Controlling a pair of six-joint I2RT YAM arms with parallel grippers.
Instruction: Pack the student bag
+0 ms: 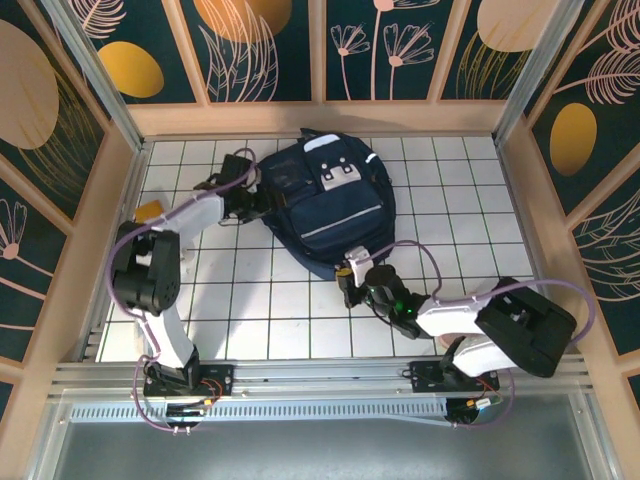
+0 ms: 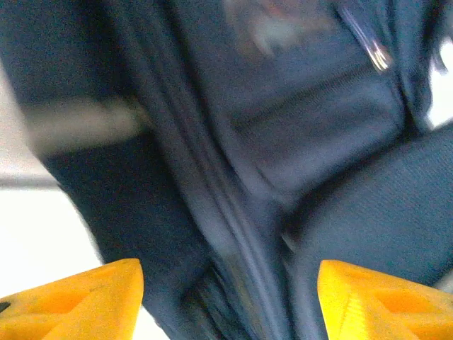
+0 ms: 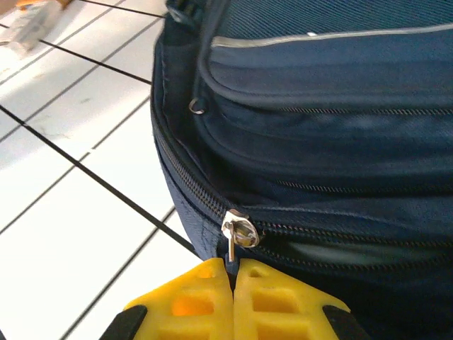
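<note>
White tiled table holds student bag, orange packet (far left).

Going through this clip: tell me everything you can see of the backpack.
The backpack is navy woven fabric with a grey patch, pale trim strips and several zipped compartments. It lies front up at the far middle of the tiled table. The right gripper is shut on a metal zip pull at its near edge. The open left gripper faces the fabric on its left side.
</note>
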